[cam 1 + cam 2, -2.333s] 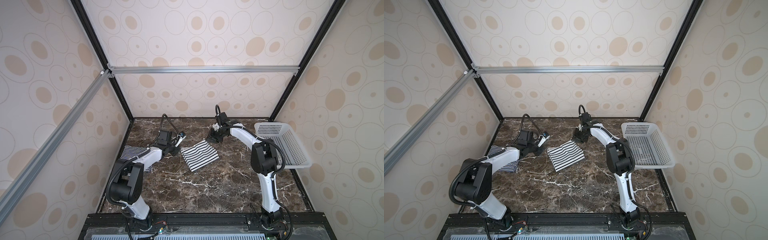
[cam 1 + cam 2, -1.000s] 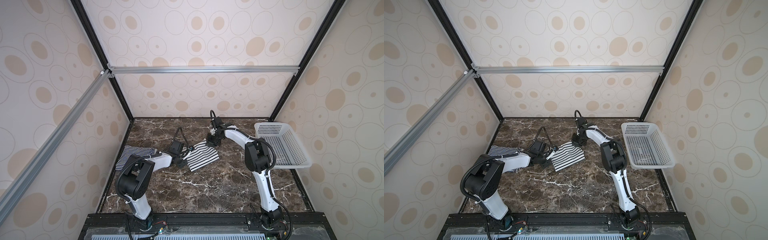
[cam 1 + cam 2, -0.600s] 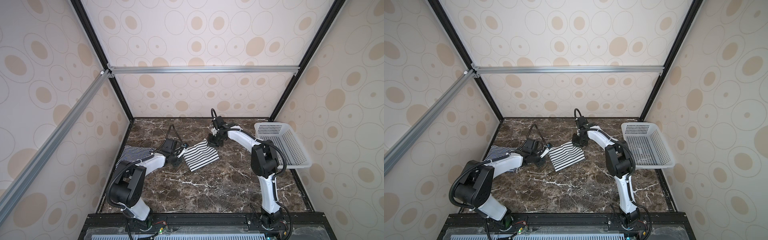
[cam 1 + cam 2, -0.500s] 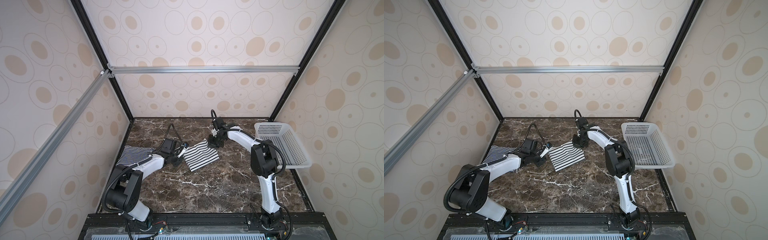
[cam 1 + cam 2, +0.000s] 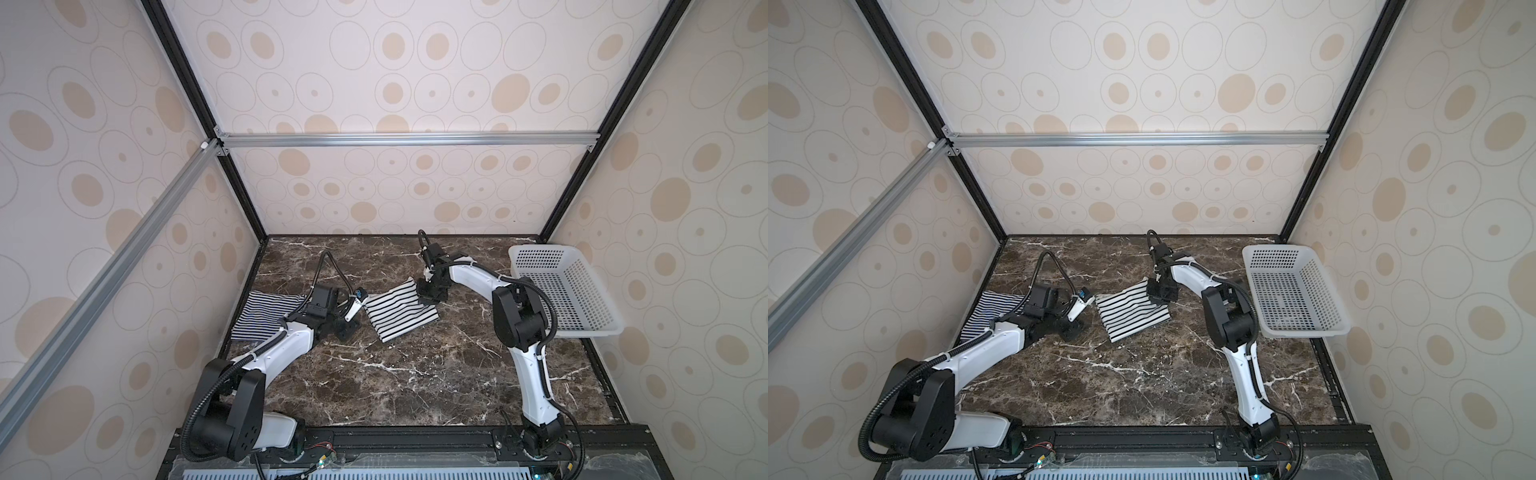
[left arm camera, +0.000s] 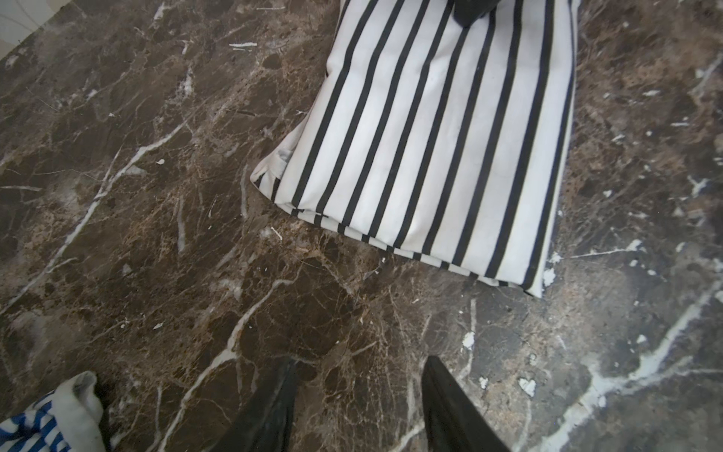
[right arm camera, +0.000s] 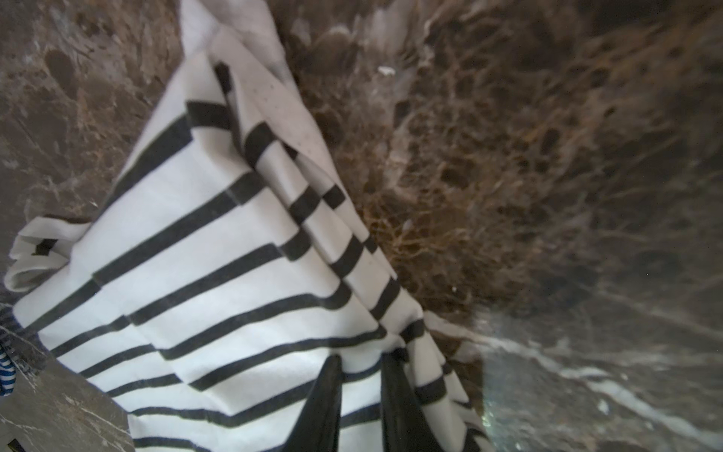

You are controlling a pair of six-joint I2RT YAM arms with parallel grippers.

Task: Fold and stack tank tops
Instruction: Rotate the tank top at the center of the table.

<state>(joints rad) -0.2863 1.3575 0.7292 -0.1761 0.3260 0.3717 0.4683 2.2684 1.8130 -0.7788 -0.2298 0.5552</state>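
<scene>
The left arm (image 5: 282, 345) stretches low from near left toward centre, its left gripper (image 6: 359, 362) parted and empty, while the right arm (image 5: 478, 282) arches to far centre, its right gripper (image 7: 360, 364) slightly open on the wide-striped tank top (image 7: 219, 274).

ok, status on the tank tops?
Left claw open over bare marble, empty. Right claw slightly open on wide-striped top, folded mid-table. Fine-striped top apart, far left. Only left claw between them.

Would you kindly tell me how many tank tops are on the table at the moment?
2. The wide-striped tank top lies folded near the middle of the table; the fine-striped tank top lies at its left edge, partly hidden behind the left arm. None shows in the basket.
</scene>
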